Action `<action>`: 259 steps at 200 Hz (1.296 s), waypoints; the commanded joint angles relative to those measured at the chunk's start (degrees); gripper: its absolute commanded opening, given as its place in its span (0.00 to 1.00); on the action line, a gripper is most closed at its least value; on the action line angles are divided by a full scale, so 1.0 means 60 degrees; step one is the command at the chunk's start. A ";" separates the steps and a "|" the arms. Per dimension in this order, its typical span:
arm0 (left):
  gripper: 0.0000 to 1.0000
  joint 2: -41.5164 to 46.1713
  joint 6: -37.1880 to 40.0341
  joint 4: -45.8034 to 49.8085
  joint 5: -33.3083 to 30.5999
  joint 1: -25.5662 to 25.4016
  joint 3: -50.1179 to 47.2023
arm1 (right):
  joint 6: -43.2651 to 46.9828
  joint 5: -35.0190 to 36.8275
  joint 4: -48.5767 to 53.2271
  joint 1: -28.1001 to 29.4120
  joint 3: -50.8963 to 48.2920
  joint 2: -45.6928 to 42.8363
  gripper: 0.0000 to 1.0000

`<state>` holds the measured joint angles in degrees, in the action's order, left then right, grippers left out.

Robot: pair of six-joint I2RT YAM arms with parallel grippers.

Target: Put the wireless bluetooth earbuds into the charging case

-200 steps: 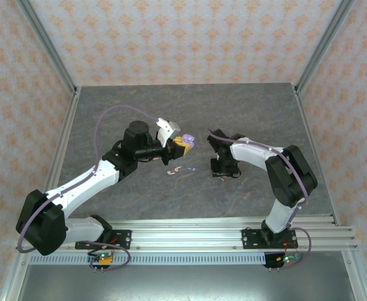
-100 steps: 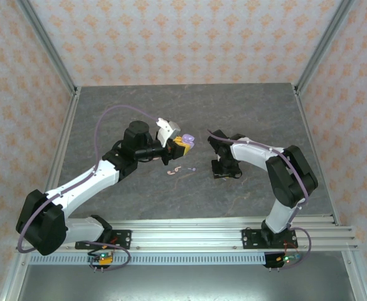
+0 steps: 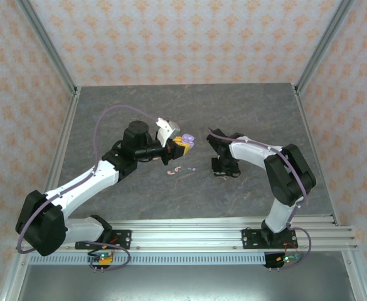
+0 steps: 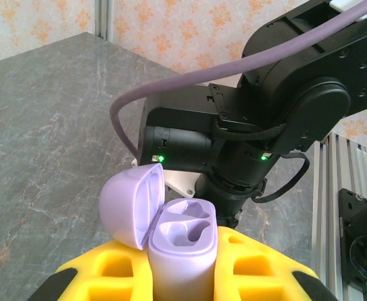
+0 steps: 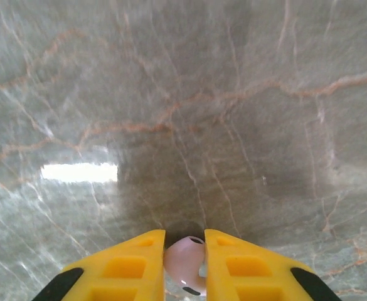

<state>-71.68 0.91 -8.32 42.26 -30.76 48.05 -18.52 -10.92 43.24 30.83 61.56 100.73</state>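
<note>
Both claws are closed on something: our left claw [image 4: 183, 276] clamps its yellow pads [image 4: 117, 269] on the lilac charging case [image 4: 182, 241], and our right claw [image 5: 184, 266] pinches a pale pink earbud [image 5: 186, 256] between its narrow-set yellow fingers [image 5: 133, 266]. Under both claws spreads the grey marbled table [image 3: 170, 106], with patterned walls [image 3: 183, 37] rising behind it. Our left arm [image 3: 89, 179] reaches out from the near left and carries its claw raised above the tabletop. Our right arm [image 3: 258, 153] bends round from the near right and points its claw straight down at the table. We cannot tell whether the right claw's tips touch the surface. The two claws stand near each other, and the right arm's black wrist [image 4: 246, 144] looms just beyond the case in the left wrist view. The case stands upright between the left claw's pads with its lid [image 4: 133, 204] hinged open to one side, and we see two hollow sockets inside it. On the table between the claws, below the left claw's tips and to the left of the right claw, lie two loose pink earbuds [image 3: 170, 172] and a lilac earbud [image 3: 192, 168]. They are near each other but apart, and too small for us to make out more.
</note>
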 commanded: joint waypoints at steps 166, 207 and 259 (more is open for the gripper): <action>0.11 0.0506 -0.0129 0.0006 -0.0270 -0.0080 -0.0022 | -0.1478 0.0526 -0.1088 -0.0723 0.1404 0.1361 0.36; 0.11 0.0521 -0.0117 0.0038 -0.0276 -0.0073 -0.0010 | 0.0536 0.0740 -0.0156 -0.0771 0.1969 0.1199 0.48; 0.11 0.0495 -0.0070 0.0039 -0.0278 -0.0080 0.0008 | 0.2249 0.0183 0.0577 -0.0817 0.2664 0.1498 0.46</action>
<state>-70.11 0.91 -7.92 41.43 -30.76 48.05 -11.79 -8.69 42.54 26.41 75.31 108.22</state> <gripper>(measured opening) 0.178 0.463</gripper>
